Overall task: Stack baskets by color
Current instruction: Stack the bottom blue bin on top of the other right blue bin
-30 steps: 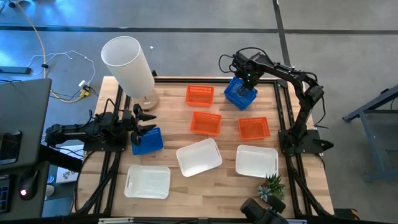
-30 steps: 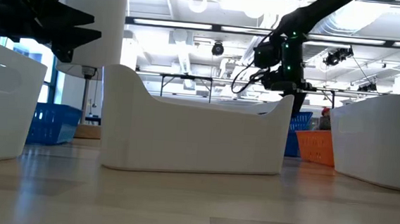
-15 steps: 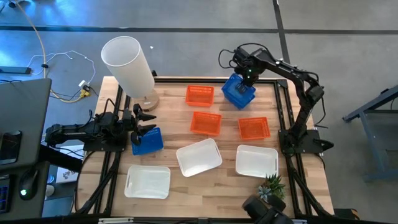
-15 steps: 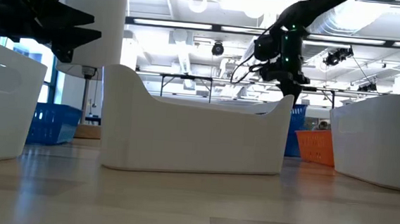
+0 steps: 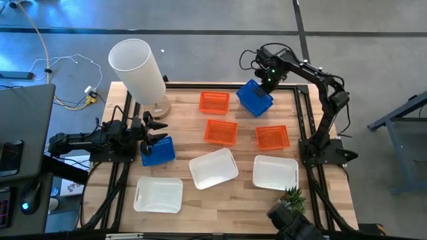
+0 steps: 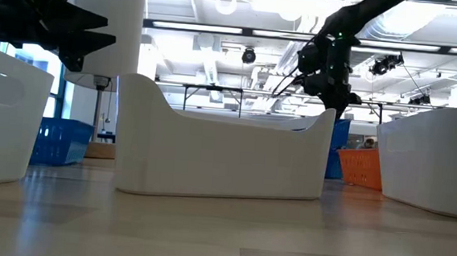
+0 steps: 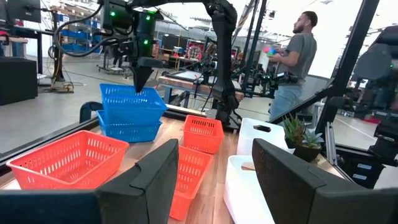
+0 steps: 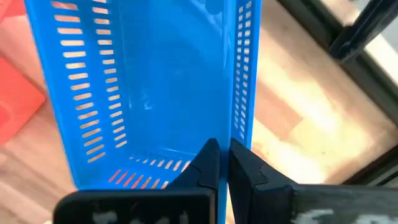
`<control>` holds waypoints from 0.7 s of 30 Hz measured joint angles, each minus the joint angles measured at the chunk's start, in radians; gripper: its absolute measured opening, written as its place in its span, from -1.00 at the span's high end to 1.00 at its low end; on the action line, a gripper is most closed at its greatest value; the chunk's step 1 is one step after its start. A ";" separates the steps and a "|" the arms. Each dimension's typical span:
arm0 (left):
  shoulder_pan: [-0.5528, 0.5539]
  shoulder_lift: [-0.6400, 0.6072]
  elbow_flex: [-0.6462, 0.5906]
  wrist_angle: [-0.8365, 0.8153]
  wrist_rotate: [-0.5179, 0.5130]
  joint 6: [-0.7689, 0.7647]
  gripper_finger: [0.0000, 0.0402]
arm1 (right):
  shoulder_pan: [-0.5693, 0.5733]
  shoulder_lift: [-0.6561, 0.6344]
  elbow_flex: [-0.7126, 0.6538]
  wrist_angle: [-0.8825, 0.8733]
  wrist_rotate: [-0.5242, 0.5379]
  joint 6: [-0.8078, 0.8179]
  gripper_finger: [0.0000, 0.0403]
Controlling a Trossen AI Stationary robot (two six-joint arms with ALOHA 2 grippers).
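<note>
My right gripper (image 5: 267, 77) points down at the table's far right, shut on a blue mesh basket (image 5: 255, 98). In the left wrist view that basket (image 7: 132, 98) sits right above a second blue basket (image 7: 127, 126). Whether the two touch, I cannot tell. A third blue basket (image 5: 158, 151) rests on the table at the left, just beside my left gripper (image 5: 156, 133), which is open and level with nothing between its fingers. Three orange baskets (image 5: 221, 131) and three white baskets (image 5: 213, 168) rest on their bottoms on the table. My right gripper pinches the blue basket's side wall at its rim (image 8: 241, 134), close to a corner, with one finger (image 8: 207, 163) inside the basket and the other outside. The fingers come from above, pointing down. The basket hangs below them, slightly tilted, over the second blue basket.
A tall white cylinder lamp (image 5: 138, 70) stands at the far left corner. A small potted plant (image 5: 291, 200) stands at the near right. The white baskets fill the near half of the table, and a person (image 7: 300, 59) stands in the room beyond it.
My right gripper has risen a little, gone slightly toward the table's far right, and rolled its wrist. The blue basket in its hold has come up with it and turned slightly. The other baskets stay where they were.
</note>
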 joint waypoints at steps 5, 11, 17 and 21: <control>0.000 0.000 0.000 0.000 0.000 0.000 0.03 | -0.033 0.000 -0.001 -0.025 -0.038 0.010 1.00; 0.000 0.000 0.000 0.000 0.000 -0.014 0.03 | -0.055 0.000 -0.001 -0.024 -0.044 0.029 1.00; 0.000 0.000 0.000 0.000 0.000 -0.023 0.03 | -0.057 0.000 -0.001 -0.018 -0.081 0.023 1.00; 0.000 0.000 0.000 0.000 0.000 -0.023 0.03 | -0.058 0.000 -0.024 0.011 -0.081 0.022 1.00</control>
